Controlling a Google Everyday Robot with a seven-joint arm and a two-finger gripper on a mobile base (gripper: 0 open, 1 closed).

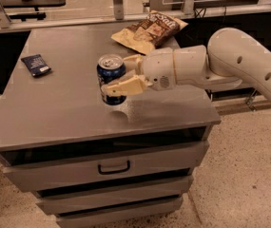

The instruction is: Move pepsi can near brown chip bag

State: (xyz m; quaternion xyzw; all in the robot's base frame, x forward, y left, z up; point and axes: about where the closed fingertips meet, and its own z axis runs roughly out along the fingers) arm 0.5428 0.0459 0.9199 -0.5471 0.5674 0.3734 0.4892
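I have the claw (117,75) closed on the pepsi can (110,70), one finger on each side, mid-table and seemingly just clear of the surface. The grasp is done. What's left is carrying it far and right to the brown chip bag (149,30) at the far edge, then releasing. The grey table (54,108) has drawers (113,166) beneath. A flat blue packet (36,64) lies far left, and the floor (239,175) is speckled.

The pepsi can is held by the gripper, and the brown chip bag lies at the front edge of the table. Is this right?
No. The camera view shows the brown chip bag at the far edge of the table; the gripper does hold the pepsi can.
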